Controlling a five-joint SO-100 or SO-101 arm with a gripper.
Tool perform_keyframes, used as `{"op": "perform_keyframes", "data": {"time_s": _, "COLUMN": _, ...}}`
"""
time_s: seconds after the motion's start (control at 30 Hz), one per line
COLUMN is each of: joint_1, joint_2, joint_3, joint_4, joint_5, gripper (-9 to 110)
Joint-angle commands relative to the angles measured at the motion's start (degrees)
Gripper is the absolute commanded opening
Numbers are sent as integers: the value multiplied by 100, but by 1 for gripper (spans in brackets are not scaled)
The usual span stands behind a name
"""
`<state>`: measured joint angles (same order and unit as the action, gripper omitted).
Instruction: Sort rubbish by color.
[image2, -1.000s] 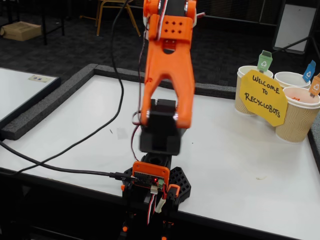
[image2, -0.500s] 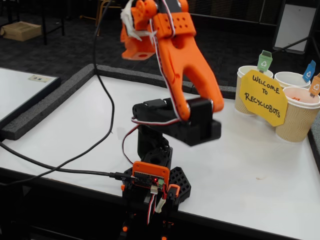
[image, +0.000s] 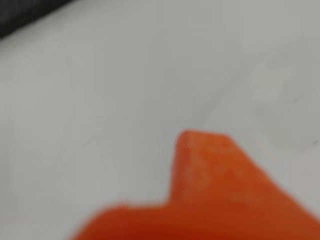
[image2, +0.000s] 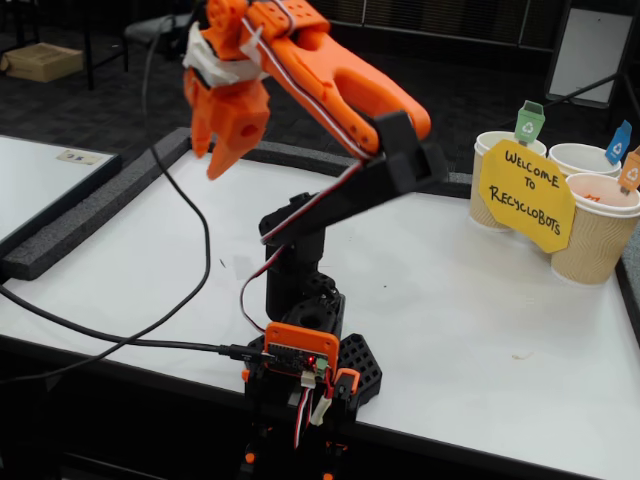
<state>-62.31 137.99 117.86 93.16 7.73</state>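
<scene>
Hanging over white table (image2: 480, 300), claw (image2: 215, 165) points down, tips nearly pressed together, empty.

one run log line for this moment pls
arm: raised, swung to fixed-view left | pincer: above table, nothing visibly held | paper wads: none visible | cups: far right behind sign

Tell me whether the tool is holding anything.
Empty, it seems: in the fixed view the tool hangs above the white table with nothing visible between its tips.
</scene>
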Motion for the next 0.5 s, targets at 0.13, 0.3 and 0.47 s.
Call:
{"op": "perform_keyframes", "data": {"time_s": 0.13, "joint_1": -1327, "joint_2": -457, "joint_3": -1134, "joint_4": 308, "joint_5": 9, "gripper": 8}}
{"op": "perform_keyframes", "data": {"time_s": 0.3, "joint_1": -1881, "joint_2": -571, "joint_3": -1222, "joint_4": 413, "joint_5": 9, "gripper": 9}}
{"op": "perform_keyframes", "data": {"time_s": 0.47, "joint_1": -1749, "joint_2": -589, "joint_3": -1160, "joint_4": 352, "joint_5": 9, "gripper": 9}}
